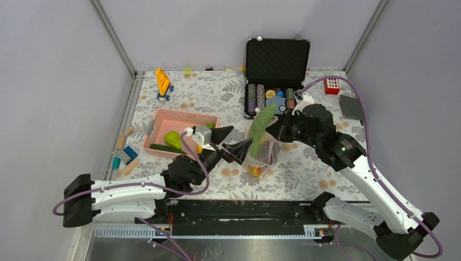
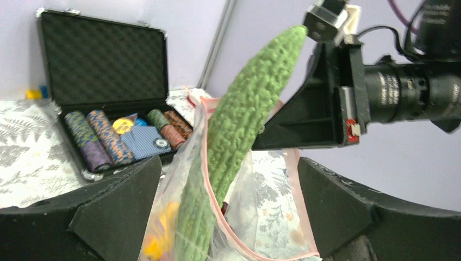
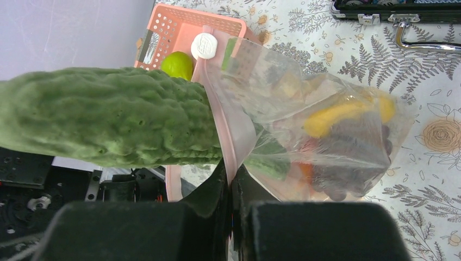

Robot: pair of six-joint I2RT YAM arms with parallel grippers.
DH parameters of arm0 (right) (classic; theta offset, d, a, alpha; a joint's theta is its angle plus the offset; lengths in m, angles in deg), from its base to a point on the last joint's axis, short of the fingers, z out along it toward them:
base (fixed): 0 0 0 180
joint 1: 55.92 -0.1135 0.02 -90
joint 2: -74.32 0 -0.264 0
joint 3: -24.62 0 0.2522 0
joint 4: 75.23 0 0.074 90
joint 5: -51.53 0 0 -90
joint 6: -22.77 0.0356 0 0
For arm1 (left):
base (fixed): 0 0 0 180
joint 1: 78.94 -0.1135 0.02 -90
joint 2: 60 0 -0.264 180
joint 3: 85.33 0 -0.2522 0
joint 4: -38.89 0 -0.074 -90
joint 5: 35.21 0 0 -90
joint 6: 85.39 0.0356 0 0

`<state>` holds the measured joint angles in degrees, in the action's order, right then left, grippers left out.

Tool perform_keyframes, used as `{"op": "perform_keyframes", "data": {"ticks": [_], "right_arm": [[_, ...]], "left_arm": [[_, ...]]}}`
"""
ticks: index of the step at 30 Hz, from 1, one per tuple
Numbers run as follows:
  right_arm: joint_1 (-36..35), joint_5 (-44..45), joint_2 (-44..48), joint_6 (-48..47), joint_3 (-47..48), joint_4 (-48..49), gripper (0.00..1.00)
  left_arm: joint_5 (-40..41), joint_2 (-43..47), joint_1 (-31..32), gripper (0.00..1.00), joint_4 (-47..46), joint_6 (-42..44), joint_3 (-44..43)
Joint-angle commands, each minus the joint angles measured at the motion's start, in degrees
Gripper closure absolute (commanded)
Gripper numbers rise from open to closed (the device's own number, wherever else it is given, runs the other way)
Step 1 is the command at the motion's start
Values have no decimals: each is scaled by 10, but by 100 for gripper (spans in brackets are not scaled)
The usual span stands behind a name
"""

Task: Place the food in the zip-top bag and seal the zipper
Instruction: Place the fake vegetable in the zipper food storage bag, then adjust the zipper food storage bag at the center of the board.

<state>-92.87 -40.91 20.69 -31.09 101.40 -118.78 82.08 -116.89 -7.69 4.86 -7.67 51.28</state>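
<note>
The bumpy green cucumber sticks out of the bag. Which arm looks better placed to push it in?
Probably left. The left gripper is open and empty beside the cucumber; the right gripper is shut on the zip-top bag's pink zipper, holding its mouth up.

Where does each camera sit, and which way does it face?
Top external: above and behind the left arm and right arm, both in view, looking down on the table.
Left wrist: on the left gripper, facing the black case and right gripper; its open fingers show.
Right wrist: on the right arm, facing the pink basket; its shut fingers pinch the zipper.
Shared: all show the cucumber in the zip-top bag.
</note>
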Motion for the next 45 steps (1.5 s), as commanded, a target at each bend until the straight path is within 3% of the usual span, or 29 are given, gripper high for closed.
{"op": "perform_keyframes", "data": {"ticks": [1,5,9,12,17,24,26,29,37,41,45], "right_arm": [[3,4,5,-4,21,42,100],[2,-7,4,-6,21,43,100],[3,-11,6,-10,19,41,100],[2,-16,10,-14,18,41,100],[2,-22,12,-20,17,40,100],[2,-22,7,-26,20,35,100],[3,-25,3,-28,22,35,100],[3,-28,-7,-33,25,35,100],[4,20,-45,-71,69,-15,97],[6,33,-47,-95,78,-48,84],[7,-11,-37,-113,49,-39,75]], "left_arm": [[87,31,-1,1,184,-70,-80],[53,-13,-22,1,370,-118,-169],[-63,-60,-56,1,453,-126,-233],[-103,-78,-88,6,502,-144,-261],[-143,-90,-137,30,536,-173,-268],[-169,-105,-150,54,535,-160,-260],[-194,-119,-154,68,527,-158,-266],[-225,-136,-155,100,523,-150,-285],[-318,-73,-155,100,480,-106,-304],[-278,-44,-155,100,452,-97,-293],[-238,-77,-157,100,488,-103,-306]]}}
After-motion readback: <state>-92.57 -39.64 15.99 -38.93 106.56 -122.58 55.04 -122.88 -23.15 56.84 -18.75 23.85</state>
